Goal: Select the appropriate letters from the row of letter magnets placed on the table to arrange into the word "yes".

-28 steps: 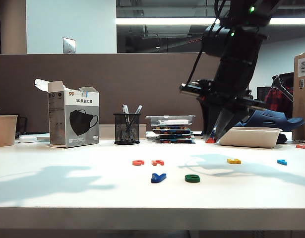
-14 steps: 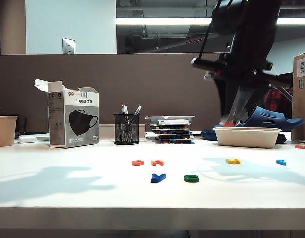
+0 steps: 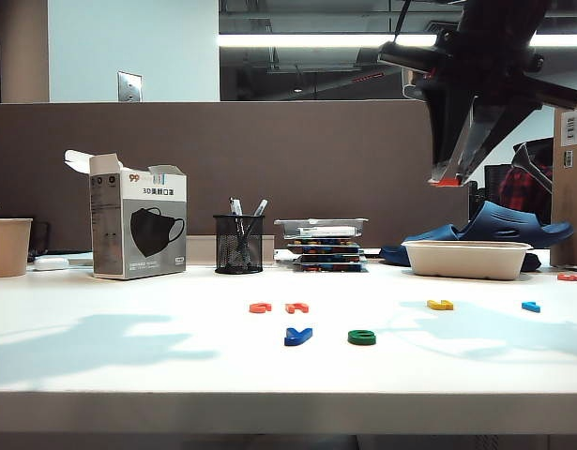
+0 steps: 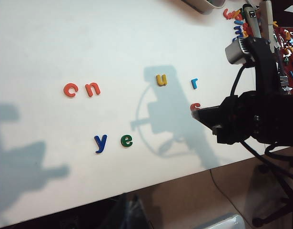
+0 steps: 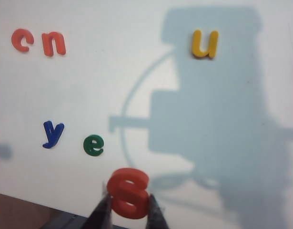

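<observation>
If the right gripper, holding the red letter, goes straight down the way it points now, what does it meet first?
Probably bare white table: the right gripper, shut on the red plastic "s" magnet, points at empty surface beside the green plastic "e" magnet. Depth is unclear.

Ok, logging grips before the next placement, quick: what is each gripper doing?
Left gripper: not in view, cannot be told.
Right gripper: raised above the table, shut on the red "s".

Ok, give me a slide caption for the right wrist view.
Right gripper holds the red plastic "s" above the white table, near the dark blue "y" and green "e".
</observation>
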`<action>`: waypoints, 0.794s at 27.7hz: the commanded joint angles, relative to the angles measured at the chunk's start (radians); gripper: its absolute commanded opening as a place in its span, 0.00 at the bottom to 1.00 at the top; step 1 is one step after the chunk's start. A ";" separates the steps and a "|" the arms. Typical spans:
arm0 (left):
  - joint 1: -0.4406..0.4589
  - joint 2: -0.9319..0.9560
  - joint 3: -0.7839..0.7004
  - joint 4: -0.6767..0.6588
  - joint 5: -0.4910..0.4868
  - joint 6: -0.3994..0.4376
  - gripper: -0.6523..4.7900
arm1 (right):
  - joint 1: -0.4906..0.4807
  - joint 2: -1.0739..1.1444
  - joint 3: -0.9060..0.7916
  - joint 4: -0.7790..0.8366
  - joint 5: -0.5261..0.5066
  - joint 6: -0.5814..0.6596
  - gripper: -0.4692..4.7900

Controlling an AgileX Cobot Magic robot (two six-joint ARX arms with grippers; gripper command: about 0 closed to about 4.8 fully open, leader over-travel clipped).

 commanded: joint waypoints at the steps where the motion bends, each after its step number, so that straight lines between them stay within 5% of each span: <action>1: 0.000 -0.002 0.003 0.005 0.000 0.004 0.11 | 0.009 -0.032 -0.047 0.024 0.005 0.025 0.19; 10: 0.000 -0.002 0.003 0.005 0.001 0.004 0.11 | 0.045 -0.113 -0.332 0.230 0.000 0.086 0.19; 22: 0.000 -0.002 0.003 0.005 0.001 0.004 0.11 | 0.078 -0.089 -0.397 0.393 0.050 0.121 0.19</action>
